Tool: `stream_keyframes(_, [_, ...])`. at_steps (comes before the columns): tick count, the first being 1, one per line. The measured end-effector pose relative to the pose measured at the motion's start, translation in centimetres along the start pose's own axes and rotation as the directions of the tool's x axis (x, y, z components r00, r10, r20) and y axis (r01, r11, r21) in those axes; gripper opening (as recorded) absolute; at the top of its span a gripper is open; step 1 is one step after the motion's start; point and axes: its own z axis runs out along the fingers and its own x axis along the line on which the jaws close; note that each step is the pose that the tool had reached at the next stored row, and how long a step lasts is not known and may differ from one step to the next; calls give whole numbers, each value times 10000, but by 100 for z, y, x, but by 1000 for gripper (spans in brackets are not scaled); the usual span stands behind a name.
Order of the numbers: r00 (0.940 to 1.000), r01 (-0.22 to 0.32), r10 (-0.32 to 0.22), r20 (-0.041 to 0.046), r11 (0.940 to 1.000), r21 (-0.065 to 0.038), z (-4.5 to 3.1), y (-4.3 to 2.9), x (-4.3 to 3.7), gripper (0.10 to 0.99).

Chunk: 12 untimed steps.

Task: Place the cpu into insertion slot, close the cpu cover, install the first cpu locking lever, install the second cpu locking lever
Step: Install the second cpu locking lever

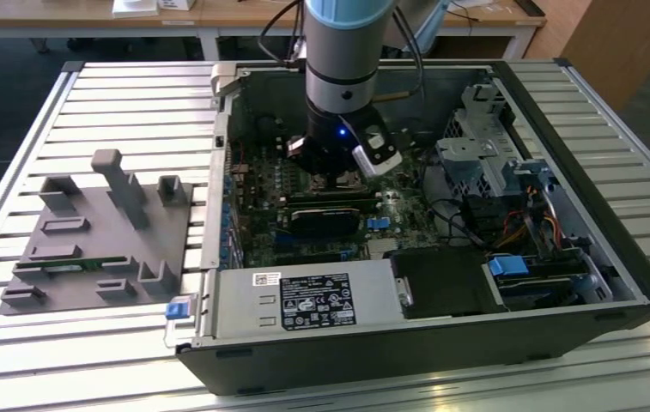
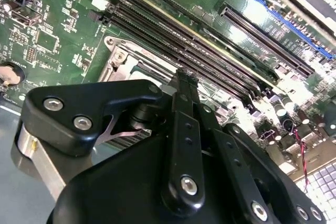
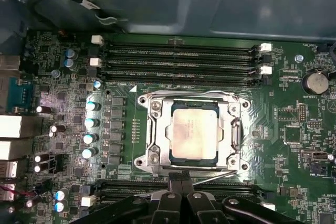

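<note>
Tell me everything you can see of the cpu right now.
In the first wrist view the cpu is a small flat square chip with a dull grey metallic top that carries faint print. It lies level in the socket on the green motherboard, framed by the silvery cpu cover, which lies closed around it so the chip shows through the cover's window. Four memory slots run along one side. The gripper sits just off the socket's edge, not touching the chip.
</note>
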Motion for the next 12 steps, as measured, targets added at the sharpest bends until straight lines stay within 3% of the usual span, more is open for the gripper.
stream_keyframes(6, [10000, -1, 1, 1, 10000, -32, -8, -73, 2, 106])
stream_keyframes(12, [10000, -2, 2, 3, 10000, -89, -9, -92, 74, 106])
